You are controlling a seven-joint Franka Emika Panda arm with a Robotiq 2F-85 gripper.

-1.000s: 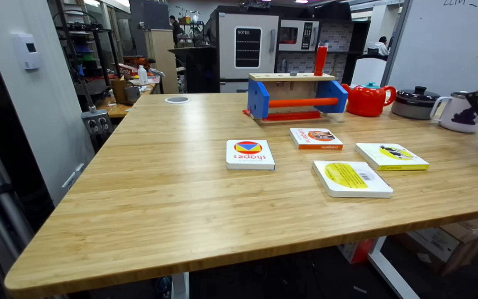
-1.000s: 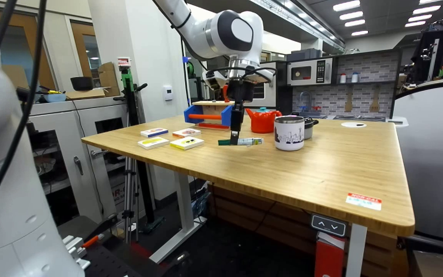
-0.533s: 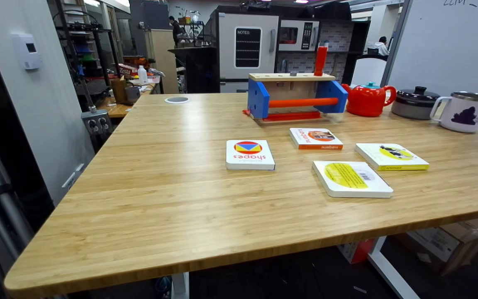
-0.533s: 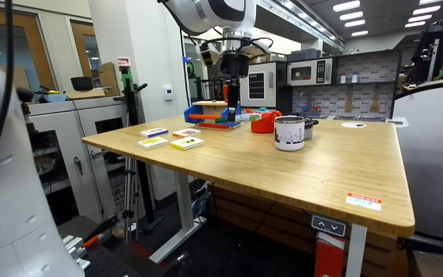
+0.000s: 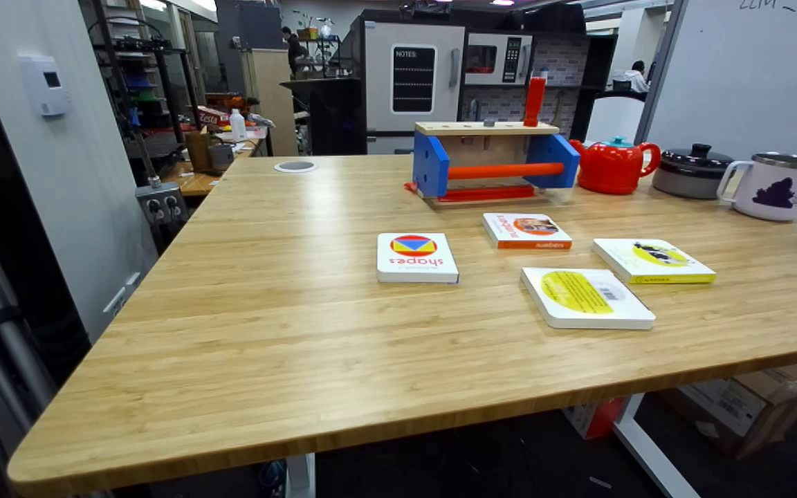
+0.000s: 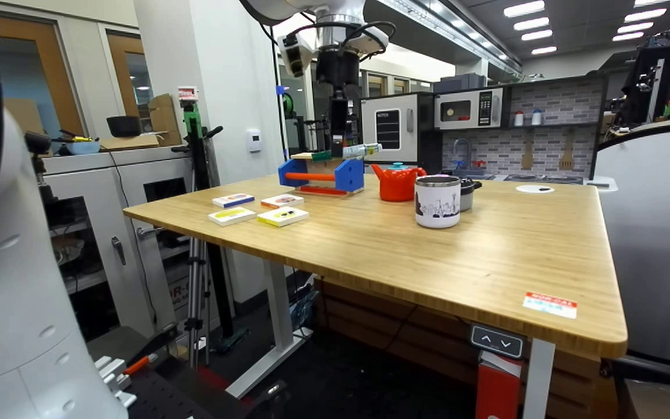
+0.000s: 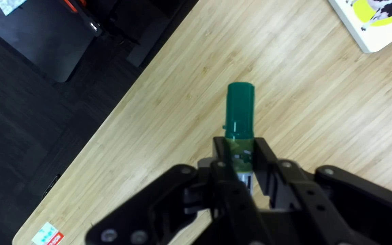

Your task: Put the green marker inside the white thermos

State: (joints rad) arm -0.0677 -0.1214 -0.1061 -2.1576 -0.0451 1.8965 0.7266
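The green marker has a green cap and a white body. My gripper (image 6: 338,146) is shut on it and holds it sideways, well above the table. In the wrist view the gripper (image 7: 239,151) pinches the marker (image 7: 239,110) just behind its cap. In an exterior view the marker (image 6: 362,150) is slightly tilted, its white end pointing right. The white thermos (image 6: 437,202), a mug with a metal rim and dark print, stands upright on the table, lower and to the right of the gripper. Its handle shows in an exterior view (image 5: 734,181). The thermos is out of the wrist view.
A red kettle (image 5: 613,166) and a dark lidded pot (image 5: 692,173) stand close by the thermos. A blue and red toy bench (image 5: 495,162) is beside the kettle. Several small board books (image 5: 589,299) lie on the table (image 5: 267,332). The table edge shows in the wrist view.
My gripper has risen from near the table with the marker in it and shifted left in an exterior view. The marker has tilted slightly. The thermos has not moved.
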